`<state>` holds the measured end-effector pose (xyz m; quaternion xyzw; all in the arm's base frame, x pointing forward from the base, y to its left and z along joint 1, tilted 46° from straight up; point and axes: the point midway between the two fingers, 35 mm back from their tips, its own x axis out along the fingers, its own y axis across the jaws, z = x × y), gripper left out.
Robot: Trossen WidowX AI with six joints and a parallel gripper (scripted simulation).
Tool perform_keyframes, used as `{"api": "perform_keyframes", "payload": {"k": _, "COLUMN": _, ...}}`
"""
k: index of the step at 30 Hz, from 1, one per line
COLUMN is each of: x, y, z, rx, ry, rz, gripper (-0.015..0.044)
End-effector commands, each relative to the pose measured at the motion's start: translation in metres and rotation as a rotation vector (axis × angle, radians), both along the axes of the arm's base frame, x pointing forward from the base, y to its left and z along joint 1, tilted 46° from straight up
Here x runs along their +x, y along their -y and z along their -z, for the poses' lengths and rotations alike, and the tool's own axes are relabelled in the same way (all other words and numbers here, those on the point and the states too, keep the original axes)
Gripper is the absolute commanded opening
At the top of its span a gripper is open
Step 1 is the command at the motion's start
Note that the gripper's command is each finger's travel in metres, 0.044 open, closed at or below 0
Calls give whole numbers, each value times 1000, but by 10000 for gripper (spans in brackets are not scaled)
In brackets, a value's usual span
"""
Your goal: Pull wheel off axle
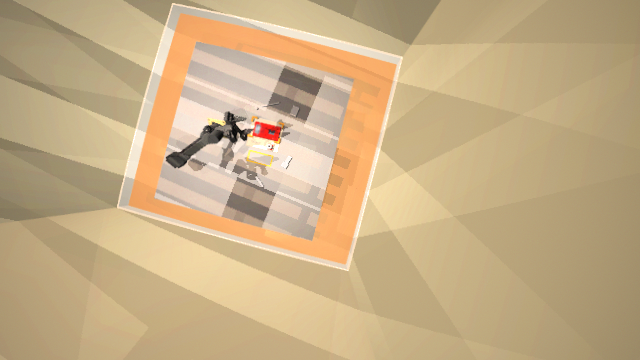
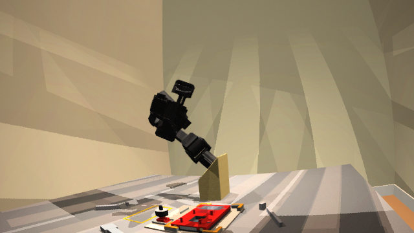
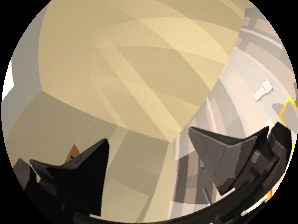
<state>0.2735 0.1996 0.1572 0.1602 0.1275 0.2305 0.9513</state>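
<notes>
The small black-and-white wheel [image 1: 270, 147] [image 2: 162, 213] sits on its upright axle, whose dark tip [image 2: 160, 207] shows above it, over a red base. The marked area is a yellow outline [image 1: 259, 163] [image 2: 132, 221] on the table beside the wheel; part of it shows at the right edge of the wrist view [image 3: 289, 99]. No wheel lies inside it. My gripper [image 3: 148, 138] is open, with nothing between its fingers. It is raised high above the table, away from the wheel and touching nothing. The wheel cannot be made out in the wrist view.
A red board [image 1: 261, 131] [image 2: 184, 221] with pegs and orange corner brackets lies right beside the wheel. A pale piece [image 1: 287, 162] [image 2: 110, 229] [image 3: 263, 90] lies past the outline. A small grey block [image 2: 262, 206] and dark bars [image 2: 275, 217] [image 2: 107, 206] lie farther out.
</notes>
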Motion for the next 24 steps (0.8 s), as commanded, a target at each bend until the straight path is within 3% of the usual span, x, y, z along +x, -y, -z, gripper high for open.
{"api": "perform_keyframes", "payload": {"k": 1, "x": 2, "y": 0, "z": 1, "rx": 1, "ry": -12, "rz": 8, "gripper": 374}}
{"api": "perform_keyframes", "payload": {"k": 4, "x": 24, "y": 6, "z": 20, "rx": 18, "ry": -173, "rz": 125, "gripper": 300}}
{"api": "perform_keyframes", "payload": {"k": 13, "x": 80, "y": 58, "z": 81, "rx": 75, "ry": -638, "rz": 711, "gripper": 300}}
{"api": "perform_keyframes", "payload": {"k": 18, "x": 92, "y": 99, "z": 100, "rx": 83, "ry": -762, "rz": 1084, "gripper": 300}}
{"api": "perform_keyframes", "payload": {"k": 24, "x": 95, "y": 149, "z": 106, "rx": 52, "ry": -775, "rz": 1523, "gripper": 300}}
